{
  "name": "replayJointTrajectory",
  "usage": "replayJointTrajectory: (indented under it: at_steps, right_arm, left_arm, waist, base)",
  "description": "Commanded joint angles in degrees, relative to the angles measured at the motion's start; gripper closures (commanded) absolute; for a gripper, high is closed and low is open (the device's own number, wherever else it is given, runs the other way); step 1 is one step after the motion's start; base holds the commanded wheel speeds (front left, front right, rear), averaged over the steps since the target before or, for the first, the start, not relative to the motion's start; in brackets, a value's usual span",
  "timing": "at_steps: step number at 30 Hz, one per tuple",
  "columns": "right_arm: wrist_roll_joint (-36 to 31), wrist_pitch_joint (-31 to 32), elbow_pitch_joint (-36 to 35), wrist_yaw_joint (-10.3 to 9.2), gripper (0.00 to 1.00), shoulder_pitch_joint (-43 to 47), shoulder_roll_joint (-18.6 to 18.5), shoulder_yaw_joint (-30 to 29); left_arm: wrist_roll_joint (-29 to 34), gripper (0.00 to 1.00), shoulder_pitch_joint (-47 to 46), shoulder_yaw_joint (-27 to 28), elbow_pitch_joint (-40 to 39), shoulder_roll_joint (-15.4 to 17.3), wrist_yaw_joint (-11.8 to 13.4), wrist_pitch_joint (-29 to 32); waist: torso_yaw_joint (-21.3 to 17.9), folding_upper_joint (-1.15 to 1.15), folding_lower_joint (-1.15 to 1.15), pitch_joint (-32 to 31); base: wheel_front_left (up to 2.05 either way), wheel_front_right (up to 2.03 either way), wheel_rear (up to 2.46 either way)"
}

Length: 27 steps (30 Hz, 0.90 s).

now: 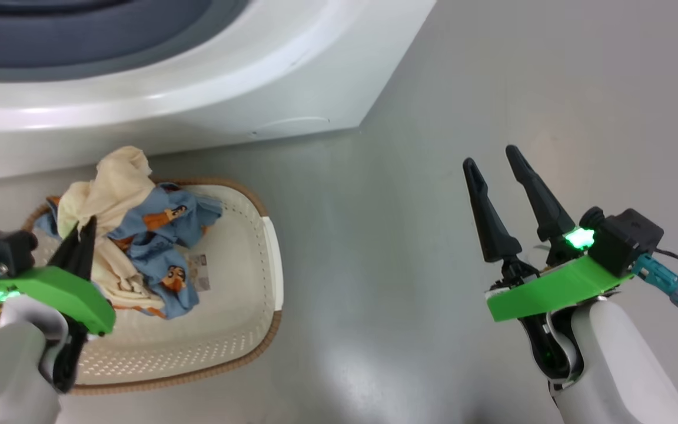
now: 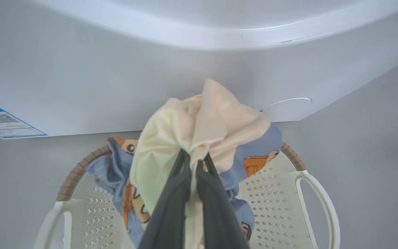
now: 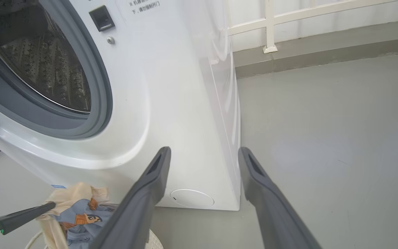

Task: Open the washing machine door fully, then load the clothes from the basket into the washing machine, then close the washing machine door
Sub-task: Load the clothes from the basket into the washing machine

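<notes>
Head view, looking down on a grey floor [image 1: 433, 176] in front of a white washing machine [image 1: 198, 100]. At lower left, a cream perforated basket [image 1: 239, 330] on the floor, just beside the machine's front, below the clothes [image 1: 162, 235]: blue cartoon-print fabric tangled with cream cloth.

Left gripper [image 1: 83, 232] raised above the basket, its 2 dark fingers [image 2: 174, 193] pinched together on a fold of the cream cloth, bunched into a peak above the rest. Right gripper [image 1: 492, 158] hovering over bare floor, well apart from the basket, fingers spread wide, holding nothing.

In the right wrist view, steel drum [image 3: 47, 69] uncovered inside its grey gasket [image 3: 98, 86].

Judged step: loading, with a bundle gripped and lifted out of the basket. Next move, likely: carrying the bundle up over the gasket lip, letting go well inside the drum. Trailing fabric apt to snag.
</notes>
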Motion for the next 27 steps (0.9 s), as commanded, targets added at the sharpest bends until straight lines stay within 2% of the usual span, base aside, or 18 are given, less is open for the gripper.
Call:
replayJointTrajectory:
  at_steps: [1, 8, 15, 27]
  right_arm:
    - [0.5, -0.3, -1.0, 0.16, 0.00, 2.5, -0.4, 1.1]
    - [1.0, -0.3, -0.7, 0.16, 0.00, 3.5, -0.7, 0.9]
    - [1.5, -0.3, -0.1, 0.16, 0.00, 4.6, -1.4, 0.7]
    - [1.8, -0.3, 0.5, 0.16, 0.00, 7.7, -3.8, -0.3]
  left_arm:
    - [2.4, 1.00, 3.3, 4.5, -4.1, 2.2, 1.2, -0.7]
    - [8.3, 1.00, 9.5, 11.5, -14.4, 1.2, 2.7, -0.7]
    - [15.0, 1.00, 17.7, 19.7, -28.9, -0.6, 5.1, -0.7]
    - [21.2, 1.00, 26.4, 25.2, -42.5, -4.8, 6.9, -0.7]
  waist:
    - [1.4, 0.00, 0.00, -2.9]
    - [2.4, 0.00, 0.00, -5.4]
    - [3.0, 0.00, 0.00, -8.5]
    - [3.6, 0.00, 0.00, -15.3]
  base:
    - [0.00, 0.00, 0.00]
    - [0.00, 0.00, 0.00]
    - [0.00, 0.00, 0.00]
    - [0.00, 0.00, 0.00]
